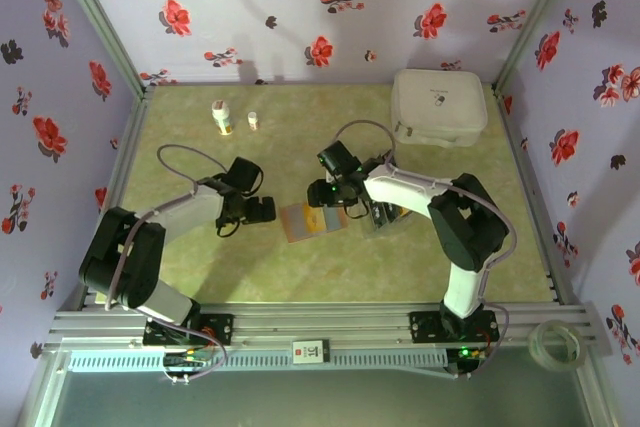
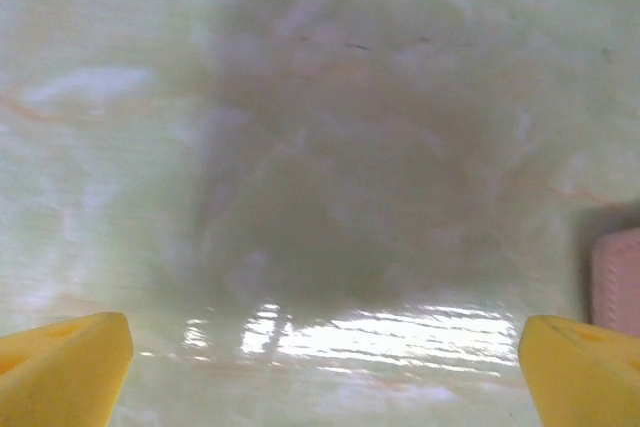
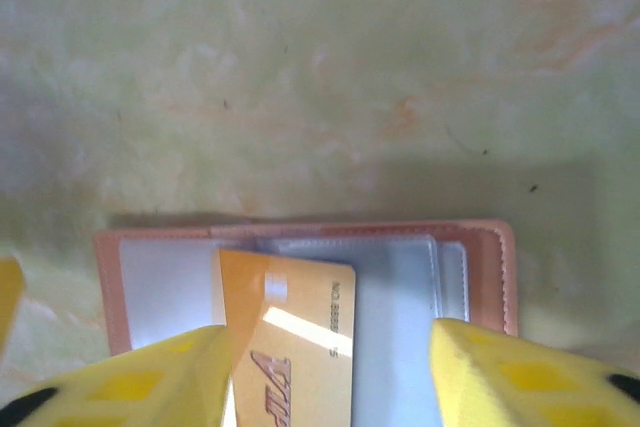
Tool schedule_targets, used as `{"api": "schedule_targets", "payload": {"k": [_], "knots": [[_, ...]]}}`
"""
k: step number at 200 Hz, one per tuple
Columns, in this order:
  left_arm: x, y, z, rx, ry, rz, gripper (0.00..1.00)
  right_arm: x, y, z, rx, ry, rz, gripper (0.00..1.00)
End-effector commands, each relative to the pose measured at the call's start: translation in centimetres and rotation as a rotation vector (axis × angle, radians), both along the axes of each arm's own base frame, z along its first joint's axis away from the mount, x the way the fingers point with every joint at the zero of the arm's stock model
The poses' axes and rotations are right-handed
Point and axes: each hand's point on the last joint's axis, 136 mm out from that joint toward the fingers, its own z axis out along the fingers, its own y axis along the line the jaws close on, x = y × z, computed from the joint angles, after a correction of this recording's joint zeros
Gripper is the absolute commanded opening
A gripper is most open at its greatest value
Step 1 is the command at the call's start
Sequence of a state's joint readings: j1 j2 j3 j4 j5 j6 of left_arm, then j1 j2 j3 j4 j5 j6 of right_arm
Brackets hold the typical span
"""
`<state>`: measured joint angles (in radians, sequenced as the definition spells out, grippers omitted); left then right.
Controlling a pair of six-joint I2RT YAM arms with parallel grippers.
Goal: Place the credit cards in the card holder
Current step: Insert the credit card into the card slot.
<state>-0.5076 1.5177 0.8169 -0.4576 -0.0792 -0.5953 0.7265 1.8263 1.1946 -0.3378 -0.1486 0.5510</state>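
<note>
Holder [image 3: 503, 277] lies open mid-tabletop. One orange card [image 3: 290, 332] lies over its clear pocket; I cannot tell if it is seated. Right gripper [image 3: 322, 372] straddles the card, fingers apart. Left gripper [image 2: 325, 367] is spread too, moving beside the holder. The other cards [image 1: 385, 215] appear stacked just right of it, so most remains.

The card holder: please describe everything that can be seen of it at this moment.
The card holder lies open and flat on the green marbled table. It has a reddish-brown, leather-like border and a pale grey inside covered by clear plastic sleeves. An orange card rests on its inside, slightly tilted; whether the card sits in a sleeve is unclear. The right gripper hovers open just above it, one finger on each side of the card.
</note>
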Motion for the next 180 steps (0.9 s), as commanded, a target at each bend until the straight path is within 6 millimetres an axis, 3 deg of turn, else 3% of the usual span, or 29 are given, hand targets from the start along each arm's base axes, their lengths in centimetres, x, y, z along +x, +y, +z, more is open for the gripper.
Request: {"api": "schedule_targets", "payload": {"k": [1,34,103,180], "knots": [[-0.4,-1.3,0.7,-0.036,-0.002,0.003,1.00,0.5,0.7,0.6,0.083,0.011,-0.016,0.46],[-0.5,-2.1,-0.3,-0.027,0.015,-0.008,1.00,0.8,0.6,-0.5,0.087,0.037,-0.036,0.29],[-0.4,-2.2,-2.1,0.017,0.056,-0.028,1.00,1.2,0.5,-1.6,0.046,0.045,-0.020,0.06],[-0.3,-2.1,-2.9,0.036,0.071,-0.032,1.00,2.7,2.7,-1.8,0.009,0.056,0.057,0.04]]}}
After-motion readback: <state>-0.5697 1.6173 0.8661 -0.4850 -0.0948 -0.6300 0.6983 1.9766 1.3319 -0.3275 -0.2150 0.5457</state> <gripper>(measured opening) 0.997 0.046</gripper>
